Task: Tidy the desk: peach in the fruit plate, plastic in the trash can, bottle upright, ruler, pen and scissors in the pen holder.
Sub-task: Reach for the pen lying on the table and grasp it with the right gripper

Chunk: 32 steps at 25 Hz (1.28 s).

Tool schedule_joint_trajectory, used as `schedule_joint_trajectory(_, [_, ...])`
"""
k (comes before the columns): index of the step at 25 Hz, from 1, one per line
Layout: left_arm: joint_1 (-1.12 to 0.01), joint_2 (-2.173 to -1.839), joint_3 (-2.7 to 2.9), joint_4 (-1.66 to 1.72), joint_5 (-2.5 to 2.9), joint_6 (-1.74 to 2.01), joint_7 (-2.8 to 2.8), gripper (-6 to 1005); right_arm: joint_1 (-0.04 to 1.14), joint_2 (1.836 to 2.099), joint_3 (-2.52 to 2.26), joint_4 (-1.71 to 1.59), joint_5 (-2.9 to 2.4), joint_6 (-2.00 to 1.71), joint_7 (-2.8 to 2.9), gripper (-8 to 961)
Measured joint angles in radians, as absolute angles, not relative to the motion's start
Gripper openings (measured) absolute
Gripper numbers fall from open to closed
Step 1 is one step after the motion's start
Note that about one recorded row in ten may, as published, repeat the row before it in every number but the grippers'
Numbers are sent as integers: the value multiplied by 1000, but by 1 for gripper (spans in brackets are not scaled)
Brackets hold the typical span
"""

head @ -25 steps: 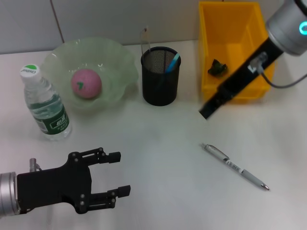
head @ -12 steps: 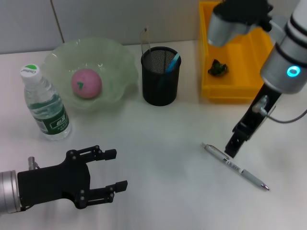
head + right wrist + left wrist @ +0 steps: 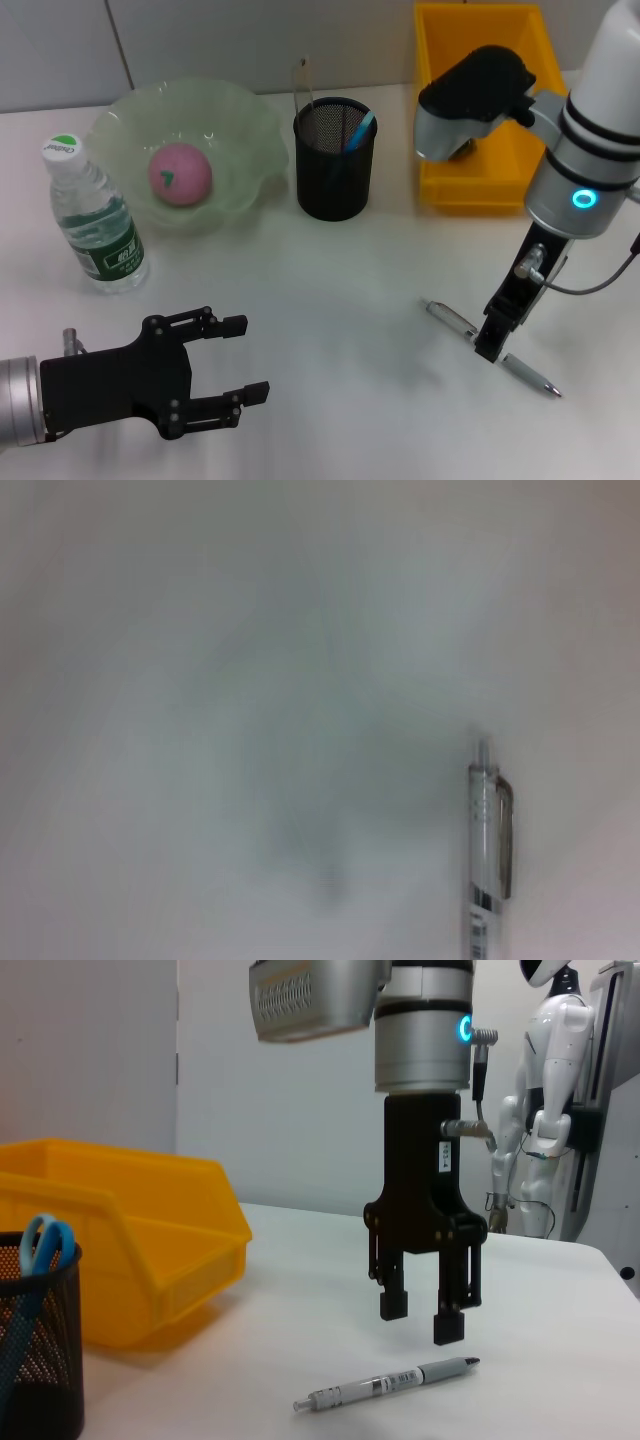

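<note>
right gripper (image 3: pixel 421 1318) hovers over pen (image 3: pixel 490 347) mid-barrel, jaws spread, empty | pen flat on tabletop (image 3: pixel 340 290), 5 o'clock of pen holder (image 3: pixel 335 158) | straddle looks slightly off-centre; centre, descend, clamp | left gripper (image 3: pixel 232 375) idle, released, 7 o'clock

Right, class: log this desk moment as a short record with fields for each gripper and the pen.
right gripper: open, pointing down, just above the pen
pen: flat on the desk, not gripped
left gripper: open, low over the desk's near left, idle
peach: in the fruit plate
bottle: upright
scissors: in the pen holder
</note>
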<state>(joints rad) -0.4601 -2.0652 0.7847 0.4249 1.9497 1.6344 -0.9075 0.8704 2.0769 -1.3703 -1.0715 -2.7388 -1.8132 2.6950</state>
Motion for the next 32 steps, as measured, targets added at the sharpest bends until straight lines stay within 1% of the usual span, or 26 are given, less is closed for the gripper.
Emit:
schedule_joint_trajectory(3, [-460,-2065,785,425,1950,1635,-910,753,868,2078,-1389,-1039,-2739,-1786,2692,636])
schedule_joint_trajectory(22, [-463,-2063,787,450,1949,1638,-960,753,865,2080,-1408,-958,-2738,-1697,2669,534])
schedule_joint_trajectory(27, [-463,-2063,787,451,1949,1638,-962,753,868,2080,-1418,-942,-2738,-1680,2667,470])
schedule_joint_trajectory(32, [-462,-2065,790,451,1949,1638,-966,753,864,2081,-1421,-940,-2738,-1669,2667,445])
